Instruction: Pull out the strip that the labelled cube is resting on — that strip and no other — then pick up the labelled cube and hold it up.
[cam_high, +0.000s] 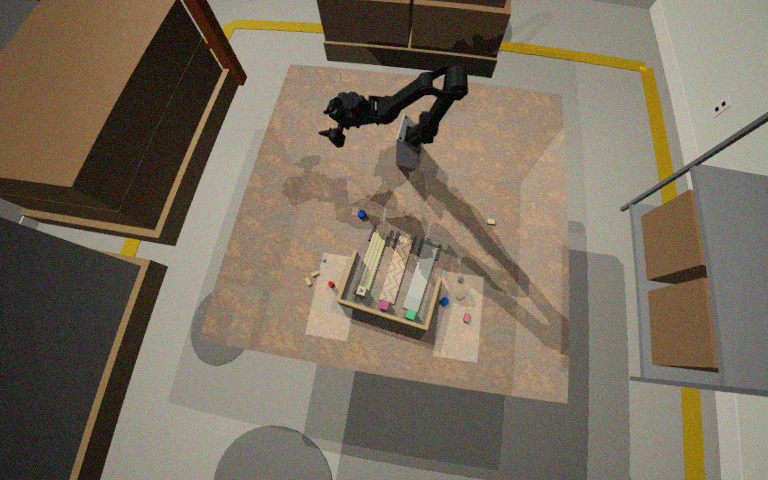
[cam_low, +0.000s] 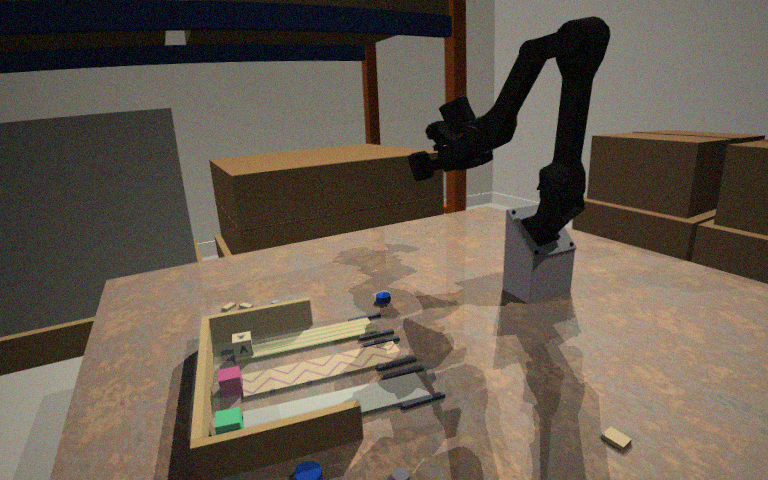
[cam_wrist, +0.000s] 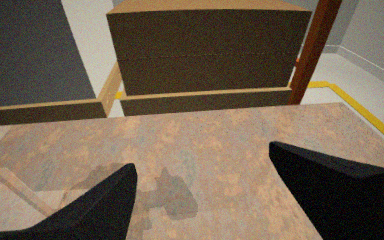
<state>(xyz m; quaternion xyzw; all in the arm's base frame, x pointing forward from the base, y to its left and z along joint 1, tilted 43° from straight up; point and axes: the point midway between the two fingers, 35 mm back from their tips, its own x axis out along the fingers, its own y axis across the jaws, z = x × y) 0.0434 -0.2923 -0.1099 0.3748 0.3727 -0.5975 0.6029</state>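
The table top (cam_low: 651, 339) looks like mottled brown stone or cork with a glossy sheen. The tray (cam_low: 199, 384) has plain matt wooden walls. The labelled cube (cam_low: 242, 343) looks like pale wood. The pink cube (cam_low: 229, 380) and green cube (cam_low: 228, 420) look like smooth plastic. The arm (cam_low: 566, 113) is matt black; its pedestal (cam_low: 529, 271) resembles dull grey metal.

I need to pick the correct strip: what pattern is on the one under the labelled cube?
Pale lengthwise stripes, clearest in the exterior view.
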